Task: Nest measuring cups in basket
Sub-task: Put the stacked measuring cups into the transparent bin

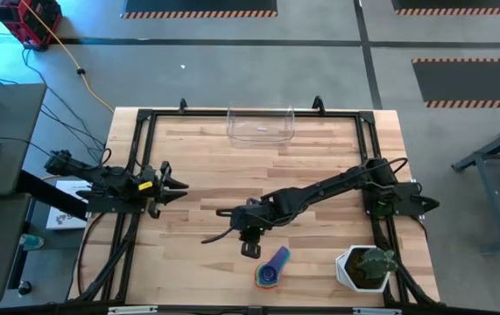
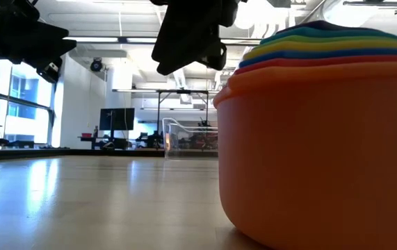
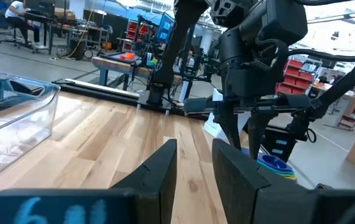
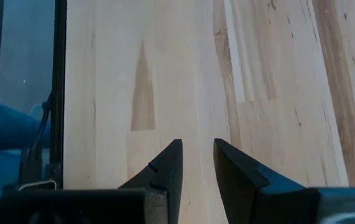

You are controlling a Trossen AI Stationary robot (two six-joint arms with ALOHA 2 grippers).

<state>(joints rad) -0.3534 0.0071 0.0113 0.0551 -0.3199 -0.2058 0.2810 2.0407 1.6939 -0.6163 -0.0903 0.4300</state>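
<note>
The right gripper point(image 1: 249, 249) is held narrowly parted and empty over bare wood, just beside the measuring cups point(image 1: 271, 267), which are seen as one nested stack near the table's front edge. Light, stiff, slick plastic is judged; the projecting handles could best be pinched. One basket point(image 1: 261, 124) stands well apart at the far edge, while the left gripper point(image 1: 178, 185) is parked slightly open at the left side, holding nothing.

One nested stack of measuring cups point(image 1: 271, 268), seemingly seven by its colour bands, though the topmost blur together. One clear basket point(image 1: 260, 124). One potted plant point(image 1: 365, 267). Two arms.
</note>
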